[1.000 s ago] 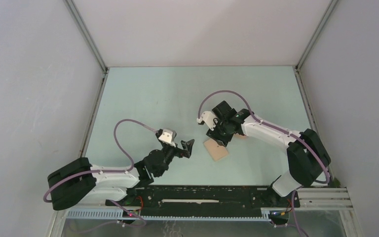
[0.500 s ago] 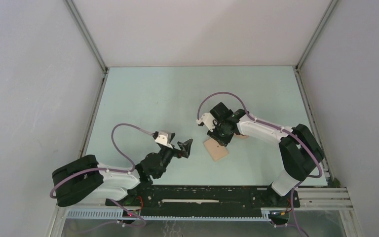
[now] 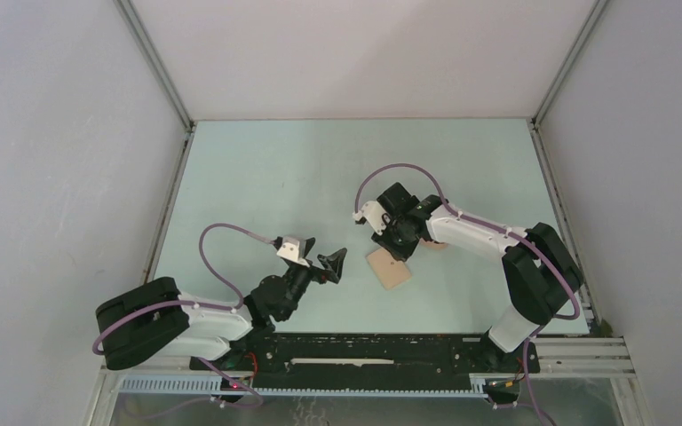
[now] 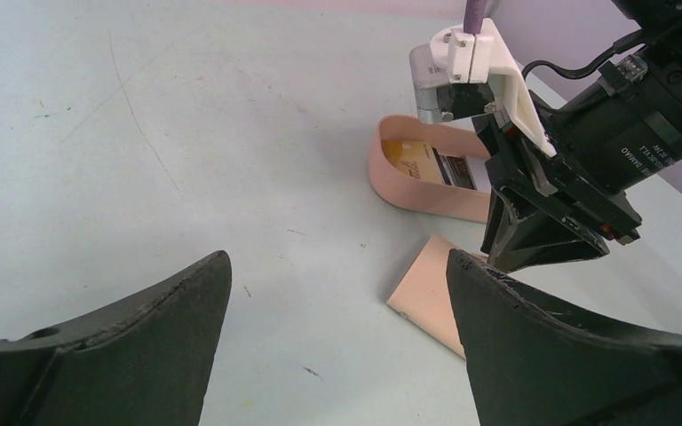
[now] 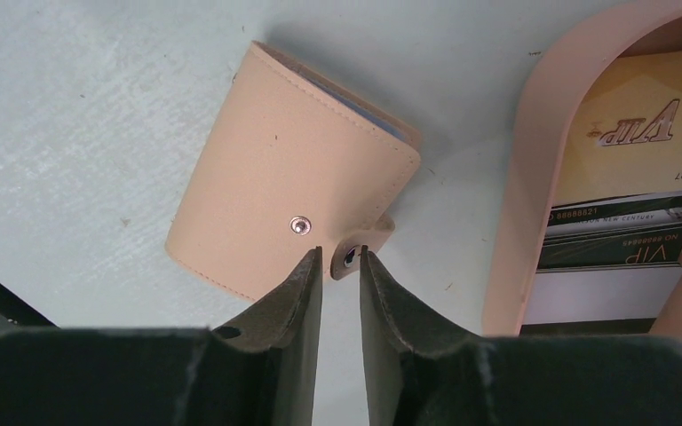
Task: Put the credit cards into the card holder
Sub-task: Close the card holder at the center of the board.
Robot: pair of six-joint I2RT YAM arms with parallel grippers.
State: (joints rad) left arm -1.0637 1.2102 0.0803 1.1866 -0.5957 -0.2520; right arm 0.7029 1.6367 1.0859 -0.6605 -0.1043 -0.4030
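The tan card holder (image 3: 390, 268) lies folded shut on the table, its snap tab (image 5: 348, 258) loose at one edge. My right gripper (image 5: 340, 251) points down at that tab, its jaws narrowed to a slim gap with the tab at the fingertips; the left finger stands just clear of it. Credit cards (image 5: 626, 177), one yellow and others dark green, black and white, rest in the peach tray (image 5: 533, 160) beside the holder. My left gripper (image 4: 337, 257) hovers wide open and empty to the left of the holder (image 4: 426, 288), looking at the right gripper (image 4: 533, 240).
The peach tray (image 4: 417, 191) sits just behind the holder, mostly under the right arm in the top view. Pale walls enclose the table on three sides. The arm bases and a black rail (image 3: 364, 351) line the near edge.
The right gripper's jaws have narrowed around the holder's snap tab. The left arm has barely moved, still open.
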